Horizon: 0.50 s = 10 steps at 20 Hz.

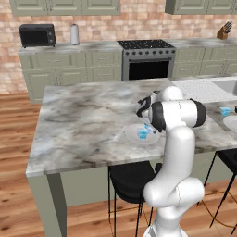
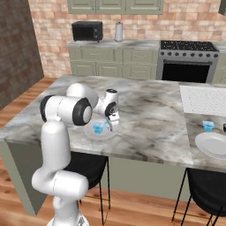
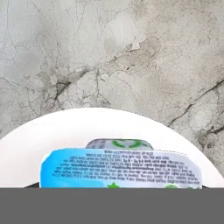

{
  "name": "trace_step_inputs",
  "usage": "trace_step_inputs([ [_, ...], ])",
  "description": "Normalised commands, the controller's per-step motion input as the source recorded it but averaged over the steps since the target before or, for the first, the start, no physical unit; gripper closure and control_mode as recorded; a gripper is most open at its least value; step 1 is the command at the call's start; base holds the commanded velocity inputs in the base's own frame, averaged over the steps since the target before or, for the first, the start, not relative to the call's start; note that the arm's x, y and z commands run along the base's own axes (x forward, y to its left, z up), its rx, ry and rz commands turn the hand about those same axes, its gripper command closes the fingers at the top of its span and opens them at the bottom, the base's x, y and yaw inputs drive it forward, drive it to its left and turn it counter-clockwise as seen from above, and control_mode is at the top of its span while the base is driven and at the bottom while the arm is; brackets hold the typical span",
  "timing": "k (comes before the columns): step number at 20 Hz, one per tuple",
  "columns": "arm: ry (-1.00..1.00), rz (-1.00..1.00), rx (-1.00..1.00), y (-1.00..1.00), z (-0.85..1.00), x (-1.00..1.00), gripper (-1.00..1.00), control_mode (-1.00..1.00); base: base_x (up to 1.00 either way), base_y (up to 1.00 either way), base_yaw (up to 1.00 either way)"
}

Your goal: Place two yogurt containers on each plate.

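— While I look from the left base camera, I see the gripper (image 1: 147, 126) low over the near plate (image 1: 134, 137) on the marble island (image 1: 83, 125).

— Is there a yogurt tub on that plate?

— Yes, one sits on it, and a light-blue yogurt tub (image 1: 143, 134) is above the plate, right at the fingers. In the hand view the tub (image 3: 120, 168) is very close, and a second tub (image 3: 119, 143) stands just behind it, the second one on the white plate (image 3: 52, 140).

— Is the claw clenched on the tub or released?

— I cannot tell; the fingertips are hidden.

— And the other plate?

— From the right base camera, it (image 2: 212, 145) lies far along the island, near the edge. Another tub (image 2: 208, 126) stands just beside it on the marble, not on it.
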Motion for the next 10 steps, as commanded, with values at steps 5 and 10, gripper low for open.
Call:
trace_step_inputs([
  [5,-0.06,-0.01,0.0,0.0,0.31,-0.05,-1.0,-1.0,0.0,0.0,0.0],
  [10,-0.02,0.0,0.01,0.07,0.07,-0.03,-1.0,-1.0,0.0,0.0,0.0],
])
